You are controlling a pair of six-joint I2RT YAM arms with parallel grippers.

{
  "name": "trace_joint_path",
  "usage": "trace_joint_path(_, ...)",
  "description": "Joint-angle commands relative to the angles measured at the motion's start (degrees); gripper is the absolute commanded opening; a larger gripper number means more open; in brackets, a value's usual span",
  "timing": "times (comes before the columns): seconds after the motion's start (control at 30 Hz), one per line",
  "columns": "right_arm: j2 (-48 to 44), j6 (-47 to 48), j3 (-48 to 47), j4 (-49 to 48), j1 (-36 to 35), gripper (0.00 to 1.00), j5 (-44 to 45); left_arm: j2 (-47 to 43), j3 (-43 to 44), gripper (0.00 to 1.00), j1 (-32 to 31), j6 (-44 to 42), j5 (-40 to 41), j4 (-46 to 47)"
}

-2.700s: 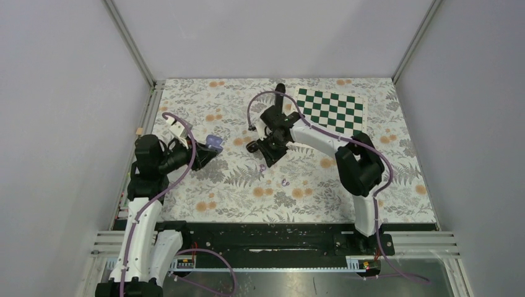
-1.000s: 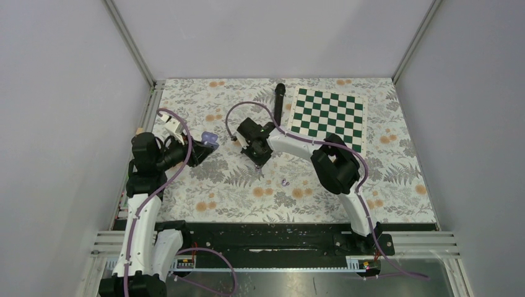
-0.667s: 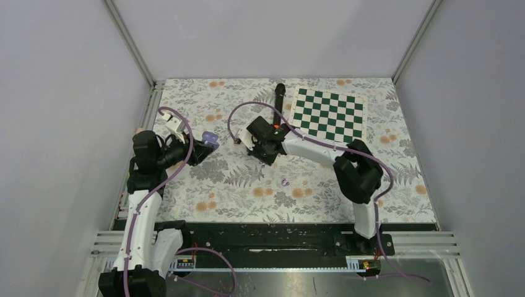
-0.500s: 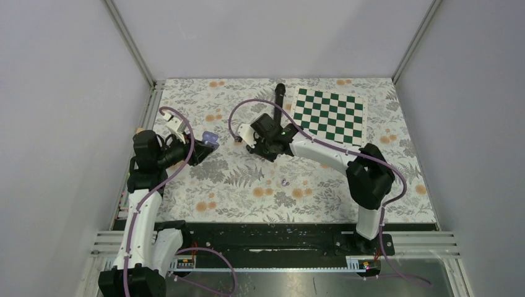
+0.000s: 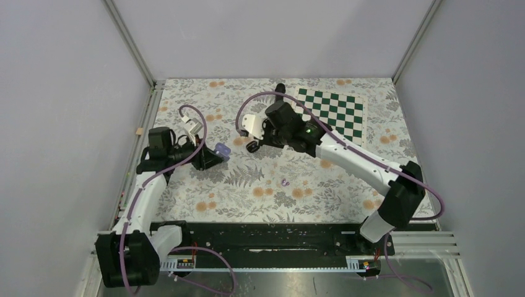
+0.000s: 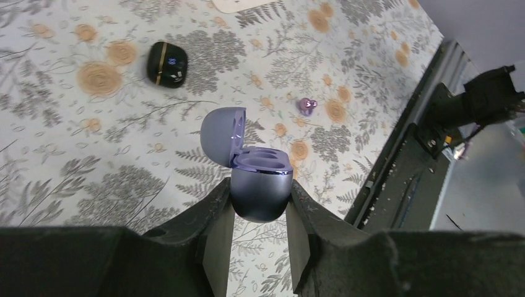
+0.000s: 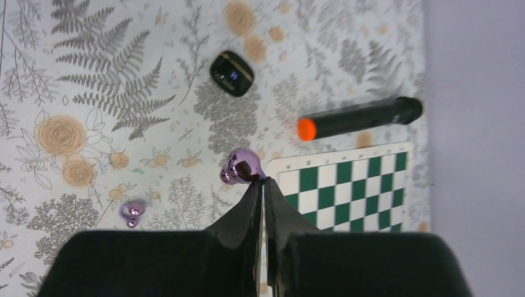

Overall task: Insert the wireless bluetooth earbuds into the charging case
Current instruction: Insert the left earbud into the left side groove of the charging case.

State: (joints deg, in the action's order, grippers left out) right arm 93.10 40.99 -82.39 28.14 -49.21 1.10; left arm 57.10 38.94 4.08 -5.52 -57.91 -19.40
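Your left gripper is clamped on the lilac charging case, gripping its lower shell from both sides. It holds the case off the floral mat, left of centre. The lid stands open and both wells look empty. That grip seems chosen to leave the top free for loading.

Your right gripper has its jaws pressed together on one purple earbud, pinched at the very tips. Most of the bud sticks out beyond them, which should let it seat in a well. In the top view it sits just right of the case, not touching it.

The second earbud lies loose on the mat, nearer and to the right. A shut black case sits near the right gripper. The microphone and chessboard lie farther back, out of your way.
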Motion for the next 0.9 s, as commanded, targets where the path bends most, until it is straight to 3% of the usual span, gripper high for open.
trace_joint_path(0.0, -3.8, 3.0, -6.1, 3.0, -1.6, 0.00, 1.6, 3.1, 5.4, 0.00, -2.9, -3.6, -5.3, 0.4)
trace_joint_path(0.17, -5.1, 1.9, -8.4, 2.3, -5.0, 0.00, 2.6, 6.8, 8.0, 0.00, -6.1, -2.8, -11.6, 1.7)
trace_joint_path(0.53, -4.8, 5.4, -11.6, 1.3, -12.7, 0.00, 7.0, 3.3, 8.4, 0.00, -7.0, 4.5, -19.5, 4.9)
trace_joint_path(0.67, -3.7, 3.9, -13.6, 1.0, -14.6, 0.00, 10.4, 1.2, 8.6, 0.00, -7.3, 6.7, -17.6, 4.9)
trace_joint_path(0.87, -0.3, 0.5, -19.8, 5.5, -16.2, 0.00, 12.8, -2.3, 6.2, 0.00, -7.8, 16.5, -12.1, 14.6)
